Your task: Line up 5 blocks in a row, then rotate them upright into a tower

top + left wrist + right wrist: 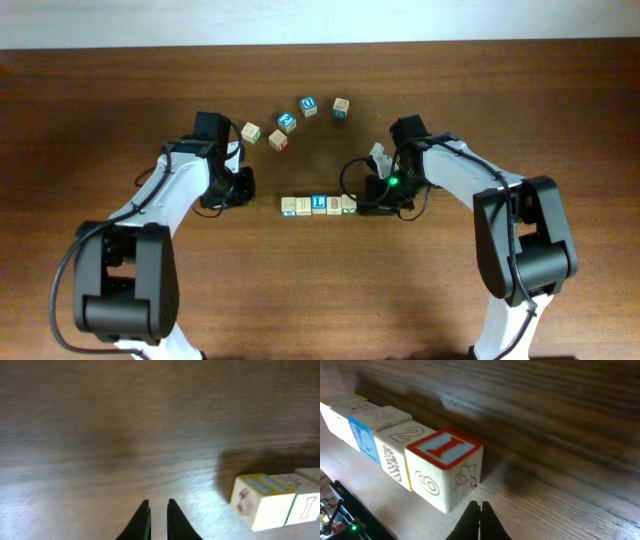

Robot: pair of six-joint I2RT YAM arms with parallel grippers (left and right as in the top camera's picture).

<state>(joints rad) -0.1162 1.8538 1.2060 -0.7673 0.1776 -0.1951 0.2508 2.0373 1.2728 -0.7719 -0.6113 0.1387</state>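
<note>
Brown wood-grain table (320,300) was recorded across nearly the whole overhead view, with its grain running 9 to 3 o'clock. A pale strip (320,20) was noted along the 12 o'clock edge; no more of the room could be made out.

A row of blocks (320,204) was found at the table's centre, laid face to face from 9 to 3 o'clock. A blue face with a white "L" was read mid-row from overhead. In the right wrist view, the end block (445,467) was seen to carry a red-bordered top with a red "I", and a figure resembling a "6" or "9" was noted on its side. A raised "2" was read on the second block (402,447). In the left wrist view, the opposite end block (262,500) was seen with a yellow-edged top striped in blue. A loose arc of further blocks (287,121) was logged towards 12 o'clock of the row, its lettering too small to be read.

The left gripper (158,510) was observed at 9 o'clock of the row, apart from it, its jaws parted by only a slim gap with nothing held. The right gripper (480,510) was found just beside the "I" block at the 3 o'clock end, its jaws pressed fully together and empty. A green light (393,182) was noted on the right arm.
</note>
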